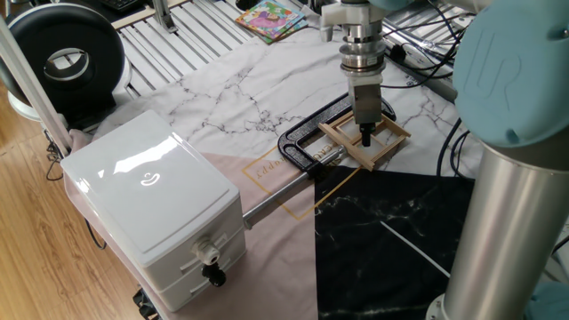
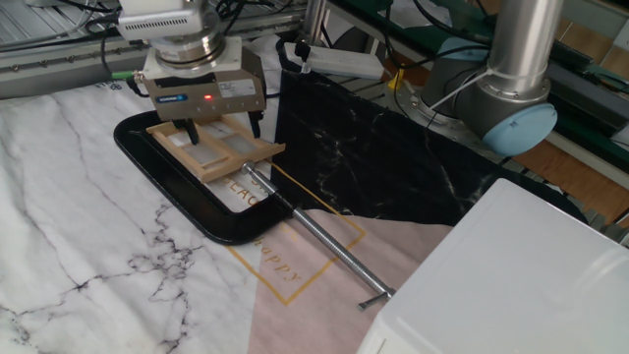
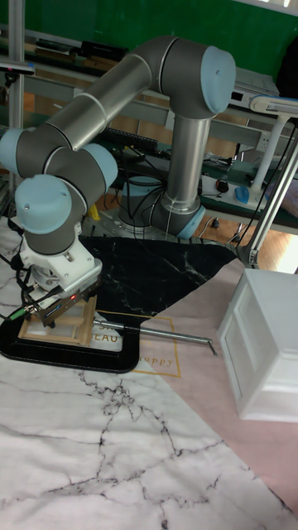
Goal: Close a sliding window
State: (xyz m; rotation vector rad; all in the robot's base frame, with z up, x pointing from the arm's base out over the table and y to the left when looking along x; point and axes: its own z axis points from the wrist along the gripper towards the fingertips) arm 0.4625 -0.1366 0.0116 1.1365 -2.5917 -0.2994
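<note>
- Claw (image 1: 364,138): fingers (image 2: 187,133) spread apart, tips lowered into the wooden frame.
- Sliding window (image 2: 211,147): flat on the bench (image 2: 59,197), directly beneath the claw, its wooden frame within a black clamp.

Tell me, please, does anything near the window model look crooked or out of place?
The tan frame of the sliding window sits skewed: one end hangs past the edge of the black clamp around it. The gripper has its fingertips down inside the frame. Nothing looks spilled or broken.
</note>
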